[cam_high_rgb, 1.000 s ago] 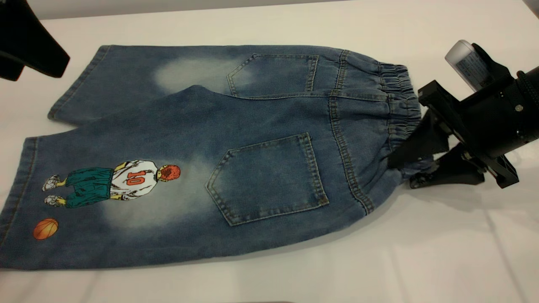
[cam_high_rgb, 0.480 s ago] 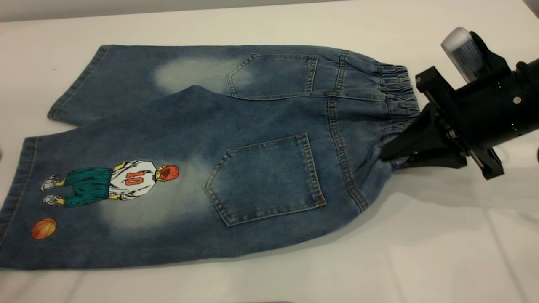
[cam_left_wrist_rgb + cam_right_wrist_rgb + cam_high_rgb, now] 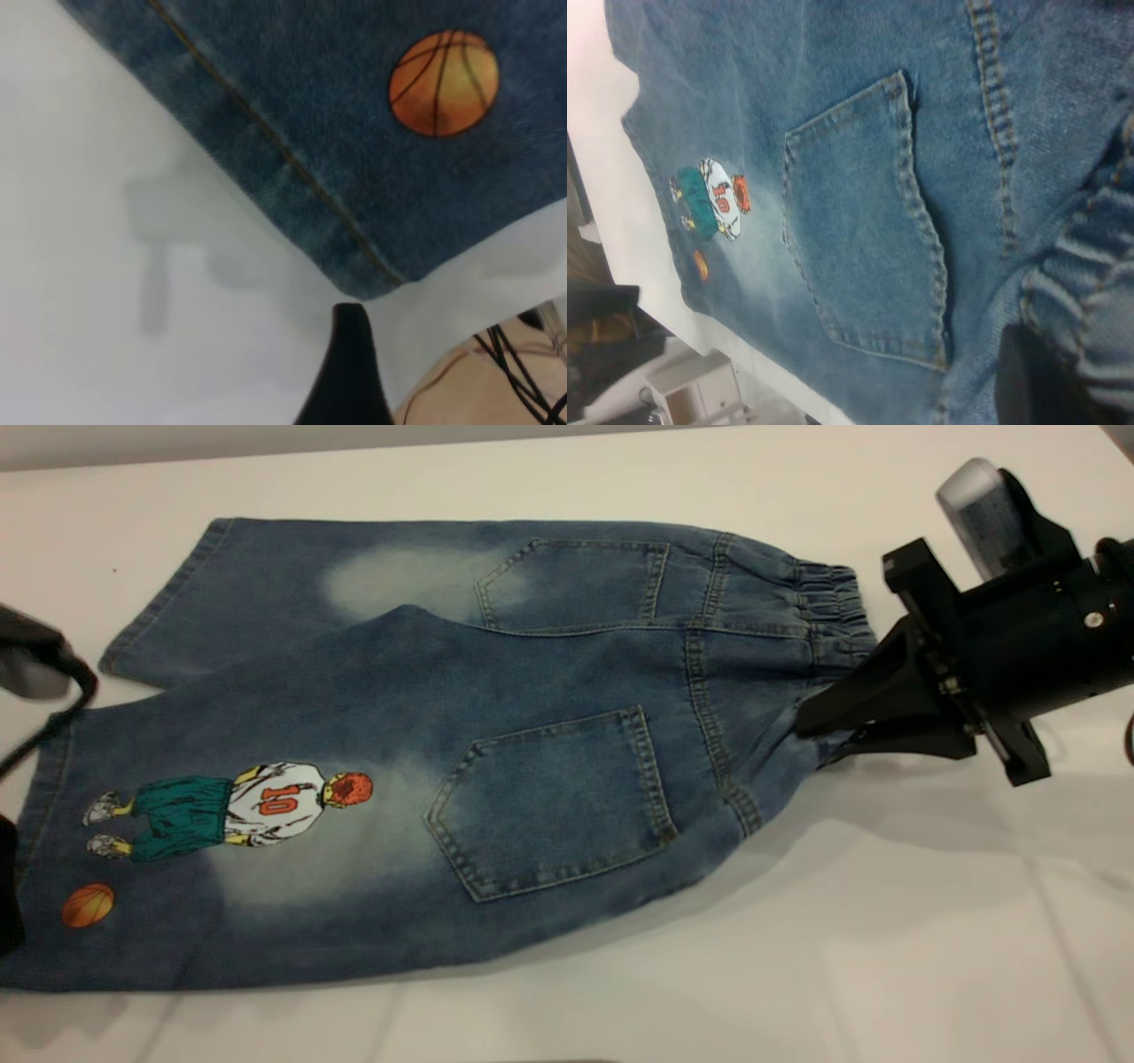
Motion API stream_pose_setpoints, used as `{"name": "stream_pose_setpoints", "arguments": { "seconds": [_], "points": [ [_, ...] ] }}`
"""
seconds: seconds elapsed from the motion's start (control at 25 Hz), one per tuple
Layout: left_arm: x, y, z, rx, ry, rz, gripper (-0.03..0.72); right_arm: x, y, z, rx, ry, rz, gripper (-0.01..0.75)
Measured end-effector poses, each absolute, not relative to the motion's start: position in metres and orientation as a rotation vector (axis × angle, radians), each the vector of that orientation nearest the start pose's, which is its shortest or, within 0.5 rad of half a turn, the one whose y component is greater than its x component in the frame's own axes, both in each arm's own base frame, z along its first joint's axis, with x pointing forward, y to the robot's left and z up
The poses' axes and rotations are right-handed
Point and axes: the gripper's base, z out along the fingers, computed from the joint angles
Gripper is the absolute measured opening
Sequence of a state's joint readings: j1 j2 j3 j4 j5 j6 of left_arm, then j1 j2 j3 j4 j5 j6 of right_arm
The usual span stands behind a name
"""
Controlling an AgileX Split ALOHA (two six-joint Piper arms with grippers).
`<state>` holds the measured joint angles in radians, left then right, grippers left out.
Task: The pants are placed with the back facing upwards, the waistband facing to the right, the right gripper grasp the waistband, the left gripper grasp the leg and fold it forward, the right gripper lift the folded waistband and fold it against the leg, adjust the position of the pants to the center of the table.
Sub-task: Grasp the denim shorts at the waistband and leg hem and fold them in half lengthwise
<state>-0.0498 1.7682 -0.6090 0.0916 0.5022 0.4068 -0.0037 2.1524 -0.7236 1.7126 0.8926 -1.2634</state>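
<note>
the pants [image 3: 496, 726] lie flat on the table [image 3: 797, 957], back side up, filling most of the left and centre of the exterior frame, waistband [image 3: 833, 615] at the right, leg hems at the left. the leg [image 3: 221, 815] with the player print sits at lower left, orange basketball near the lower left hem corner; the plain leg with a faded patch runs along the upper left, partly overlapped by the printed one. two back pockets show, one upper centre, one centre. the right gripper [image 3: 811, 731] comes in from the right edge, mid height, fingers [image 3: 873, 691] pinched together on the lower end of the waistband, denim bunched and pulled up off the table at that spot, shadow under it. silver cylinder on its body at upper right. right wrist view shows the gathered waistband [image 3: 1090, 266] crumpled right against a dark finger [image 3: 1036, 381], pocket and print beyond. the left gripper [image 3: 13, 886] is only a dark shape at the left edge of the exterior frame, beside the printed leg's hem, with a cable above it. left wrist view shows one black fingertip [image 3: 350, 354] just off the hem corner of the leg [image 3: 372, 142], not touching cloth; only one finger shows, so cannot tell how wide that one is.
</note>
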Motion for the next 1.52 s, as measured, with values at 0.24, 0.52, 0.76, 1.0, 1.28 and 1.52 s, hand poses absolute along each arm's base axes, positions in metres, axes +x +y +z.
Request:
{"name": "stream_pose_setpoints", "arguments": {
  "seconds": [0.24,0.52,0.76,1.0,1.28,1.52],
  "points": [
    [0.234,-0.006,0.068,0.930,3.054,0.089,0.549,0.292,0.057,0.048,0.505,2.599,1.387,0.040],
    [0.238,-0.006,0.052,0.957,3.021,0.090,0.549,0.292,0.057,0.049,0.513,2.586,1.399,0.040],
    [0.238,-0.006,0.052,0.949,3.020,0.087,0.545,0.293,0.057,0.049,0.497,2.578,1.396,0.041],
    [0.239,-0.007,0.052,0.946,3.015,0.088,0.409,0.293,0.057,0.049,0.490,2.573,1.403,0.041],
    [0.239,-0.007,0.052,0.943,3.010,0.088,0.183,0.293,0.058,0.051,0.459,2.551,1.436,0.041],
    [0.238,-0.008,0.053,0.890,3.036,0.068,0.064,0.292,0.062,0.057,0.420,2.503,1.533,0.041]
  ]
}}
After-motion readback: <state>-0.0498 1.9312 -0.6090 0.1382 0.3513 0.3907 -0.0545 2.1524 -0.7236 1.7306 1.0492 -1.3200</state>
